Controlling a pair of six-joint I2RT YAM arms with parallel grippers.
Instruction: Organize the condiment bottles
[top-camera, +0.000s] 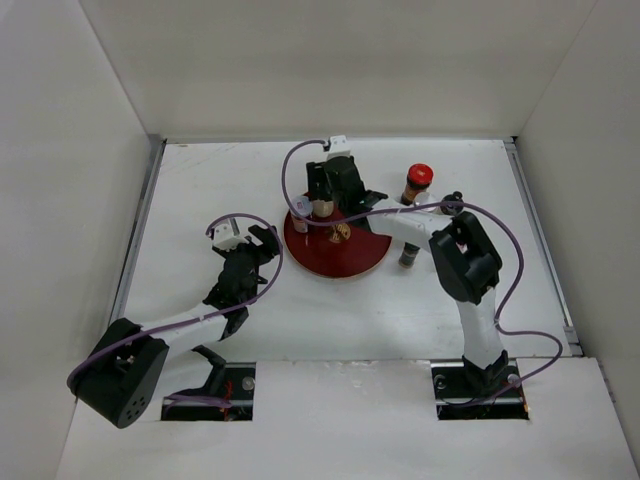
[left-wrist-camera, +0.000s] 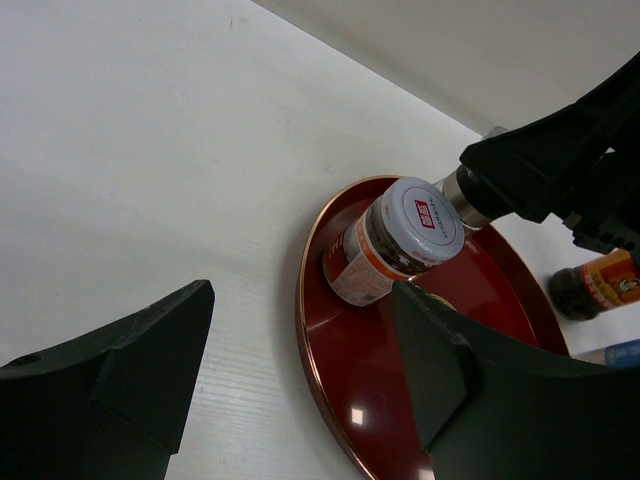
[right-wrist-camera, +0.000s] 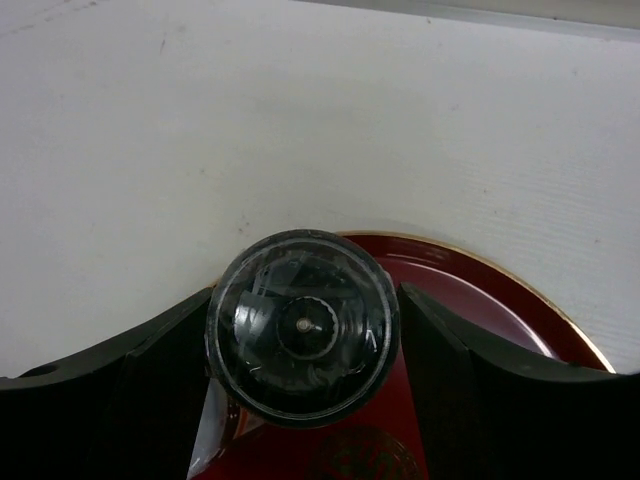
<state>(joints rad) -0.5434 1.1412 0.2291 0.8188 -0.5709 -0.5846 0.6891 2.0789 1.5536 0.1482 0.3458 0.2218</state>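
A round red plate (top-camera: 350, 262) lies mid-table. My right gripper (top-camera: 326, 200) is over its far edge, open around a clear-topped dark grinder bottle (right-wrist-camera: 303, 327); a finger is on each side. The bottle's silver collar shows in the left wrist view (left-wrist-camera: 462, 195). A white-capped jar with an orange label (left-wrist-camera: 400, 232) stands on the plate's left rim, also in the top view (top-camera: 301, 210). My left gripper (top-camera: 262, 242) is open and empty, left of the plate (left-wrist-camera: 420, 350), with the jar ahead of it. A red-capped bottle (top-camera: 418, 181) and a dark bottle (top-camera: 409, 257) stand right of the plate.
White walls enclose the table on three sides. The right arm's forearm and purple cable (top-camera: 420, 215) cross above the plate's right side. A dark bottle with an orange label (left-wrist-camera: 592, 287) shows beyond the plate. The plate's gold mark (right-wrist-camera: 362, 462) lies just before the grinder bottle.
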